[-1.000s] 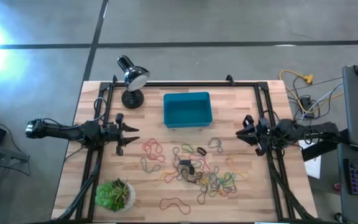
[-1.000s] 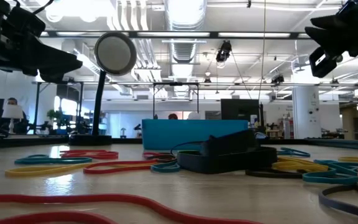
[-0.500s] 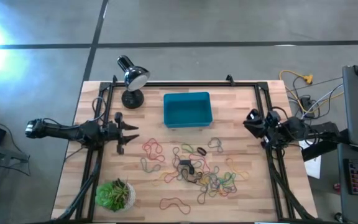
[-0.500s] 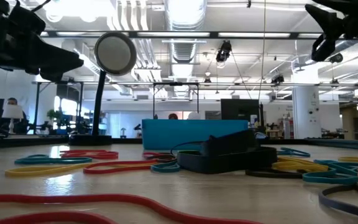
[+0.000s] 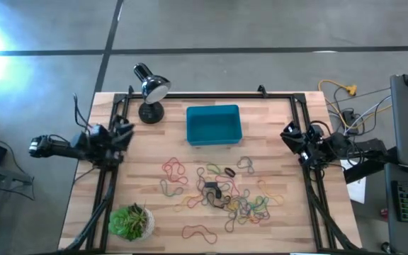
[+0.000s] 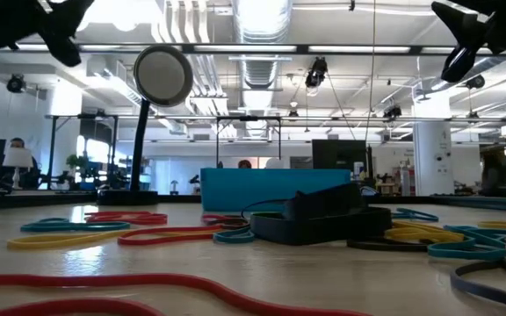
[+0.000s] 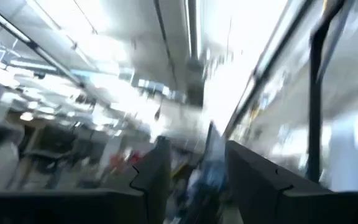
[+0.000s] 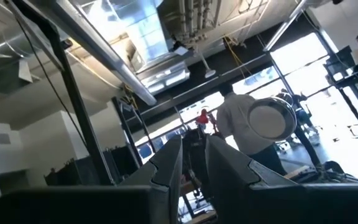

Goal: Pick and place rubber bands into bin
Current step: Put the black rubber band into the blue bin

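Note:
Many rubber bands [image 5: 218,191] in red, yellow, green, tan and black lie loose on the wooden table, toward its near half; in the low view the rubber bands [image 6: 104,230] lie flat in front. The teal bin [image 5: 213,124] stands on the table behind them, and the bin [image 6: 275,189] shows as a low blue wall. My left gripper [image 5: 122,131] hangs over the table's left edge, tipped upward, its fingers apart [image 7: 194,180]. My right gripper [image 5: 287,134] hovers at the right edge, also tipped up, with a narrow gap [image 8: 193,163]. Neither is near a band.
A black desk lamp [image 5: 151,88] stands at the far left corner, a potted green plant [image 5: 132,221] at the near left. A black clip-like object [image 6: 314,218] lies among the bands. A dark metal frame [image 5: 211,95] runs round the table's edges. Cables lie off to the right.
My left gripper has drawn back toward the table's left edge, risen and tipped upward, leaving most of the low view. My right gripper has pulled back toward the right edge, risen and tipped up. The bands and bin have stayed put.

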{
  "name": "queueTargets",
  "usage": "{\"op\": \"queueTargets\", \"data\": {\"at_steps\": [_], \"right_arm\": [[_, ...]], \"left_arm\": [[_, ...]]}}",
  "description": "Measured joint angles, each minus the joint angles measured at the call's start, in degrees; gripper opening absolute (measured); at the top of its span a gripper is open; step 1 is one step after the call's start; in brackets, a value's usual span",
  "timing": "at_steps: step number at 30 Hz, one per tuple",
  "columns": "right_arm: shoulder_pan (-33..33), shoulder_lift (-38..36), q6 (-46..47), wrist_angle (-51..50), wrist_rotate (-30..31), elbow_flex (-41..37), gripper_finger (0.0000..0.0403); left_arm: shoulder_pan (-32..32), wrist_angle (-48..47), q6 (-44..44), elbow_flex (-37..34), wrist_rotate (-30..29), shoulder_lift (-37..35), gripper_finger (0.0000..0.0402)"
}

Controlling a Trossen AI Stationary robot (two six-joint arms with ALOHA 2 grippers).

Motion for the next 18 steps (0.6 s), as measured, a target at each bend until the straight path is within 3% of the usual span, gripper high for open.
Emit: {"op": "queueTargets", "data": {"at_steps": [7, 14, 18], "right_arm": [[0.01, -0.04, -7.91, 1.43, -0.62, -0.04, 0.0063], [0.00, 0.27, -4.92, 9.10, -0.32, -0.02, 0.0063], [0.04, 2.37, -1.33, 8.27, -1.71, 1.31, 0.0063]], "left_arm": [[-0.01, 5.96, -4.11, 0.00, -0.02, -0.11, 0.0137], [0.00, 5.76, -4.27, 0.00, -0.63, 0.00, 0.0137], [-0.02, 5.04, -5.50, 0.00, -0.21, 0.08, 0.0137]]}}
